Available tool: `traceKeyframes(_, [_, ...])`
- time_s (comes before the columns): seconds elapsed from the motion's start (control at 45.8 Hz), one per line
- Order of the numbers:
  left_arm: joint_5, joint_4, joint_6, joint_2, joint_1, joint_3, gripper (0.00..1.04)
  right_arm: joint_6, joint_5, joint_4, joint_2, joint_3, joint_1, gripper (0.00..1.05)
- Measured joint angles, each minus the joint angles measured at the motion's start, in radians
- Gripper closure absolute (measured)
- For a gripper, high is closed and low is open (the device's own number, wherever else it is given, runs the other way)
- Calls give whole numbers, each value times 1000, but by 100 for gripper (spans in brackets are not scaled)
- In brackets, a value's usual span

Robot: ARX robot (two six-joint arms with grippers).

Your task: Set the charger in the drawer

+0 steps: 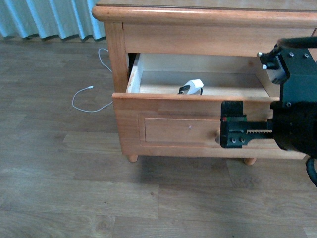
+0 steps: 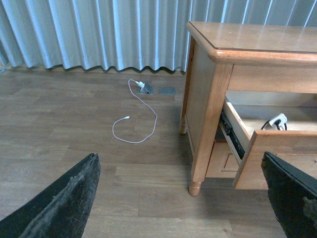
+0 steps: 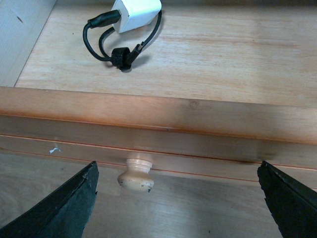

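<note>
The drawer (image 1: pixel 168 130) stands pulled open in the honey-coloured cabinet. The charger (image 1: pixel 192 87), a white plug block with a coiled black cable, lies on the pale wood floor inside it. In the right wrist view the charger (image 3: pixel 133 12) lies beyond the drawer's front edge (image 3: pixel 208 111), and the round knob (image 3: pixel 136 174) is just below. My right gripper (image 1: pixel 233 125) is open and empty in front of the drawer front, its jaws wide either side of the knob (image 3: pixel 178 198). My left gripper (image 2: pixel 183 198) is open and empty, off to the cabinet's left over the floor; from there the charger (image 2: pixel 277 120) shows in the drawer (image 2: pixel 282 153).
A thin white cable (image 1: pixel 89 96) with a looped end lies on the wooden floor left of the cabinet, also in the left wrist view (image 2: pixel 136 119). The shorter drawer (image 1: pixel 213 39) below is shut. A blue curtain (image 2: pixel 99 29) hangs behind. The cabinet leg (image 2: pixel 195 186) stands near my left gripper.
</note>
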Motion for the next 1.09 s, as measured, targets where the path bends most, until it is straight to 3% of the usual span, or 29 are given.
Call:
traceKeyframes(0.349, [0,0,0,0,0,0,6,-34,19,164,206,186,-29,8])
traceKeyframes(1.091, [0,0,0,0,0,0,6,-71,120,237,473,520,-37,8])
